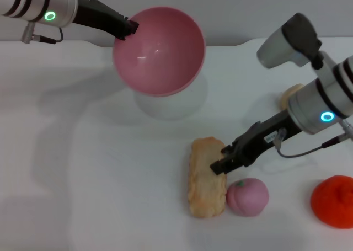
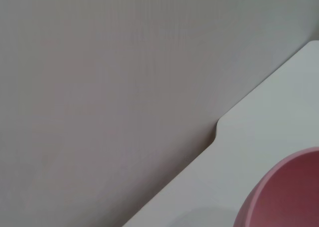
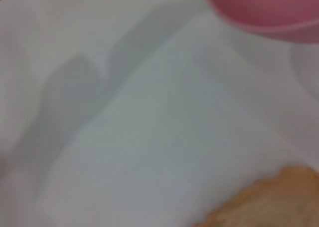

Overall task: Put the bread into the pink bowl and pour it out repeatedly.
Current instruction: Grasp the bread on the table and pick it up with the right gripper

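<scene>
- Left gripper (image 1: 131,27): reaching in from the far left, pinching the left rim of the pink bowl (image 1: 160,49).
- Pink bowl: hanging clear of the white table (image 1: 83,168), tilted with its opening facing the head camera, nothing showing inside; casting a round shadow on the table just beneath it. Also showing as a pink curve at the edge of the left wrist view (image 2: 289,192) and the right wrist view (image 3: 264,7).
- Bread (image 1: 206,177): lying flat on the table, near and right of the bowl and well apart from it, long axis running near to far, pale tan side showing.
- Right gripper (image 1: 219,161): coming in from the right, tips resting at the bread's right edge, about halfway along its length; cannot tell whether gripping.
- Pink peach-like ball (image 1: 247,196): sitting against the bread's near right end, just below the right gripper.
- Beige lump (image 1: 289,95): lying far right, partly hidden behind the right arm.
- Orange fruit (image 1: 333,200): sitting at the near right edge.
</scene>
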Robot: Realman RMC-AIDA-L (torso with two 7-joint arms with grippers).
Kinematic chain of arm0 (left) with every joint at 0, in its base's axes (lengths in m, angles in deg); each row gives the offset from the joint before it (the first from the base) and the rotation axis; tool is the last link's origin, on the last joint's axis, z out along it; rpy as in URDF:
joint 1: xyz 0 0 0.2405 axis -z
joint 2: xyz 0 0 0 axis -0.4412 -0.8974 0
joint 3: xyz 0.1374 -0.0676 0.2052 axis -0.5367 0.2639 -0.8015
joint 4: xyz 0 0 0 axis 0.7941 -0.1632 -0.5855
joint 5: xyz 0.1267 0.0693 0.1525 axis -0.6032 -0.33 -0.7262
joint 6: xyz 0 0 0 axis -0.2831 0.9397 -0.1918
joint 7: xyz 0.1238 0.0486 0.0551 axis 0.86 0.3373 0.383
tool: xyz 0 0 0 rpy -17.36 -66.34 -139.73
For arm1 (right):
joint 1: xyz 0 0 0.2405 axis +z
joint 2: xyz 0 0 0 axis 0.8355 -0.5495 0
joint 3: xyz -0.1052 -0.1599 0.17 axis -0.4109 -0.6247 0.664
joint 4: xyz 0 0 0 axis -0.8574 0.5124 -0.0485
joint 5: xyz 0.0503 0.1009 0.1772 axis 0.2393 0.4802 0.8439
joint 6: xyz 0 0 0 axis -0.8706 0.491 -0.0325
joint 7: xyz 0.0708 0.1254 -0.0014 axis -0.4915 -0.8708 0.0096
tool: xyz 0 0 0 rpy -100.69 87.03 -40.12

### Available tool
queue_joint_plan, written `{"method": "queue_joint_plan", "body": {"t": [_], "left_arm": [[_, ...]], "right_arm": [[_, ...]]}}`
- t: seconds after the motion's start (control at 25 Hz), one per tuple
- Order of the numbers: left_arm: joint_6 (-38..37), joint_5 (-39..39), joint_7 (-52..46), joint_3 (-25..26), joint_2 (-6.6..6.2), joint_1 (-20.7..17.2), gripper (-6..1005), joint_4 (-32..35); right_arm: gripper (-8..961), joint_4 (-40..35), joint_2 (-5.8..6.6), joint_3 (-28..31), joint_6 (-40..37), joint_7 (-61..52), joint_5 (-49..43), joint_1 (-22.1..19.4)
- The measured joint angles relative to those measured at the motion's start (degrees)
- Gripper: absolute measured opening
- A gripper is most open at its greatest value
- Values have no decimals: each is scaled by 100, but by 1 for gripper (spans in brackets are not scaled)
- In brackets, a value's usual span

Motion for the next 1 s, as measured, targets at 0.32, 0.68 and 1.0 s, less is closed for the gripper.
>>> {"method": "queue_joint_plan", "body": {"t": [0.32,0.68,1.0], "left_arm": [[-24,-6,2,19,-26,-29,44,-4],[-36,-7,56,8,5,-76,45,1],[-52,3,83,-26,47,-127,45,22]], "right_arm": [[540,-456,23,256,-29,-543,-276,-196],[540,-327,-5,203,101,-760,-321,-261],[539,-26,-28,87,371,-772,-303,-274]]}}
